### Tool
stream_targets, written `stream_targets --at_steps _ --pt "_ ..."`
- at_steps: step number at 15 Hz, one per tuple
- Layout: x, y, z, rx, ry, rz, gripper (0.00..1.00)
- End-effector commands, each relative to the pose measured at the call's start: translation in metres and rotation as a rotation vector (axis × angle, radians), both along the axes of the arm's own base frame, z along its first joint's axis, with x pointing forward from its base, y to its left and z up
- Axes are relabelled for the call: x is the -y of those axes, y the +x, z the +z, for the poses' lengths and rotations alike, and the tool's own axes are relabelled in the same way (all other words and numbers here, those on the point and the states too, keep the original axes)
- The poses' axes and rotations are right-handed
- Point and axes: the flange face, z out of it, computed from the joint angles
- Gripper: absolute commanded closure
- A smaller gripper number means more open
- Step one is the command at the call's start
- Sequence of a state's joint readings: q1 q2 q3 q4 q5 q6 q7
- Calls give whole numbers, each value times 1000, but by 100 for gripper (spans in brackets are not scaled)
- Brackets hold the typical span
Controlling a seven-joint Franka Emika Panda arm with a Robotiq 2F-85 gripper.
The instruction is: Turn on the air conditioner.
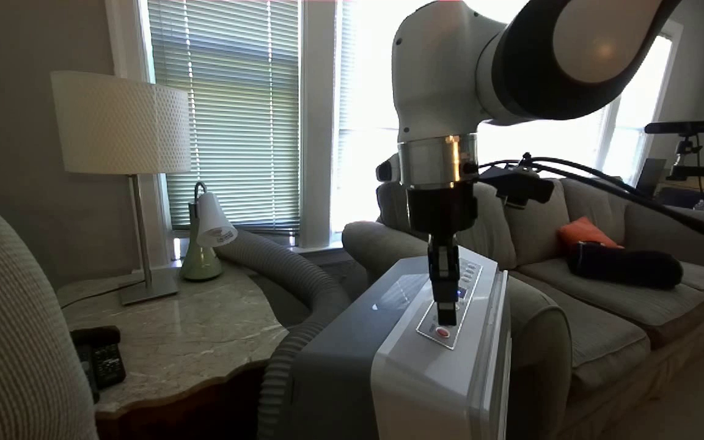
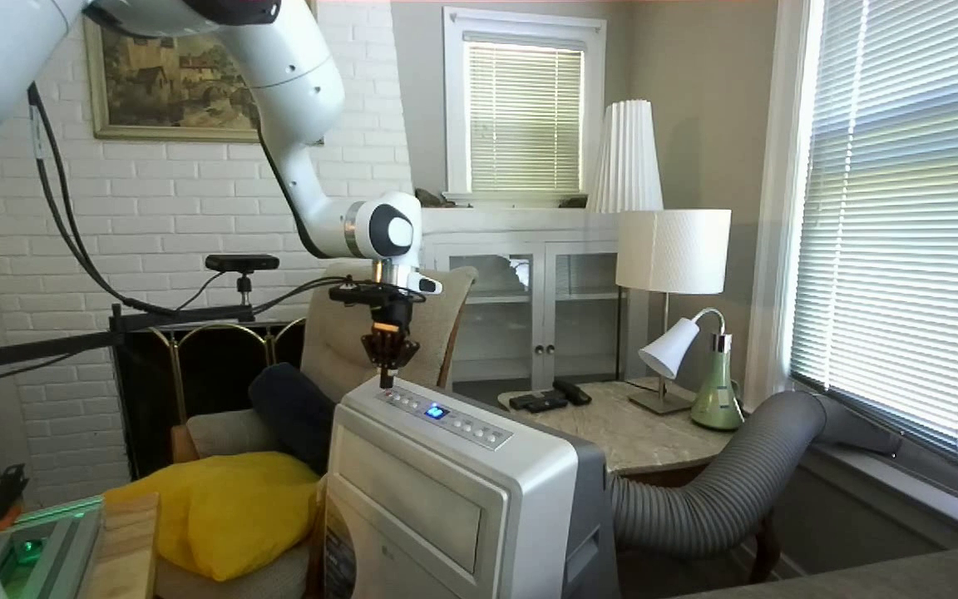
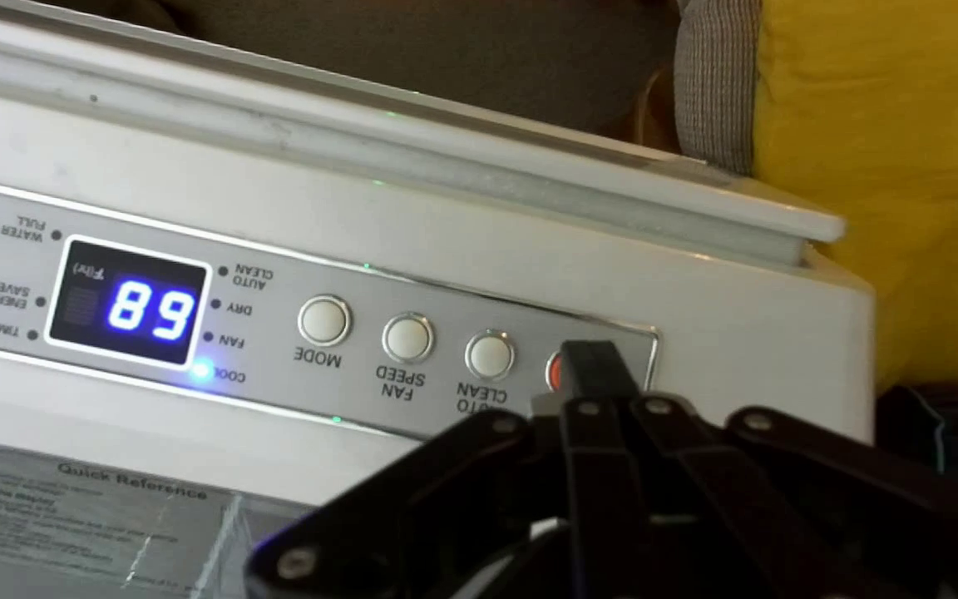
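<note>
The air conditioner (image 1: 416,373) is a boxy white unit with grey sides, also in an exterior view (image 2: 437,499). Its sloped top fills much of the wrist view (image 3: 462,241), upside down. The control panel's display (image 3: 130,301) glows blue, and the COOL light (image 3: 201,371) is lit. The red button (image 3: 554,372) at the panel's end is partly hidden by my fingertips. My gripper (image 3: 599,366) is shut and empty, pointing down over this button. It also shows above the panel's end in both exterior views (image 1: 447,315) (image 2: 387,380). Whether the tips touch the button cannot be told.
A thick ribbed hose (image 2: 695,507) runs from the unit to the window. A marble-topped table (image 1: 205,318) with lamps and phones stands beside it. A sofa (image 1: 584,311) stands on another side. An armchair with a yellow cloth (image 2: 229,516) is near the unit's red-button end.
</note>
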State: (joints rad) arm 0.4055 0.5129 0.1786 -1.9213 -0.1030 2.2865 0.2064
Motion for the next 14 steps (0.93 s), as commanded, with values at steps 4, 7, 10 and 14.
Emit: stream_targets --at_steps 4,7,10,14 --pt "13 -25 62 -16 -24 32 53" --pt "20 -41 90 -42 -22 11 32" --pt "26 -58 113 -82 -38 -20 10" --pt "39 -78 140 -101 -76 -78 0"
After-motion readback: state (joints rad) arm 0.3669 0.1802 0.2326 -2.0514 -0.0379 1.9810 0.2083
